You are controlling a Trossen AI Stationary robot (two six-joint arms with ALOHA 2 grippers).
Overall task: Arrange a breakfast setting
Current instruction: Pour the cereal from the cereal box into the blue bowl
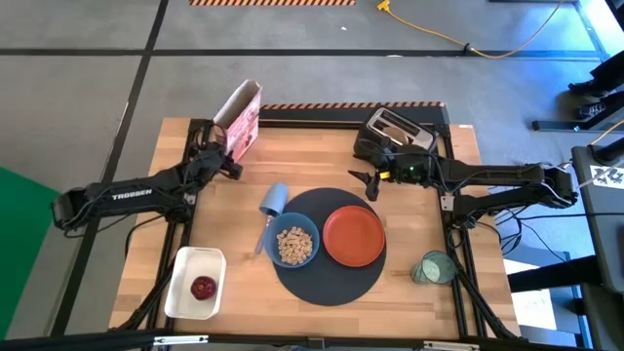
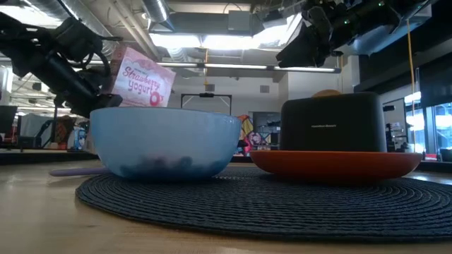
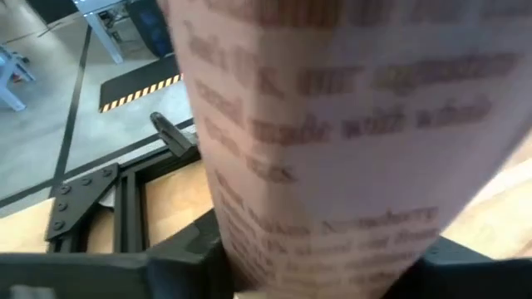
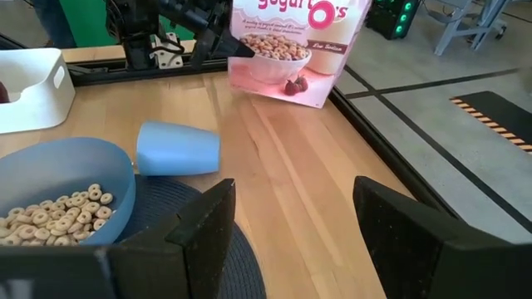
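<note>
Left pincer (image 1: 232, 148) opening around blurred, view-filling cereal box (image 1: 240, 121); right pincer (image 4: 287, 228) open, toaster (image 1: 395, 134) half hidden.

A light wooden table (image 1: 322, 146) with a black frame carries everything. Near its middle lies a large dark round mat (image 1: 331, 283). Just off the mat's edge on the left arm's side, a light blue cup (image 1: 274, 200) lies on its side, a pale spoon (image 1: 261, 237) beside it. A white tray (image 1: 181, 289) sits toward the front corner on that side. A pale green cup (image 1: 433, 267) lies opposite, and a black toaster (image 1: 393, 131) stands at the far edge.
</note>
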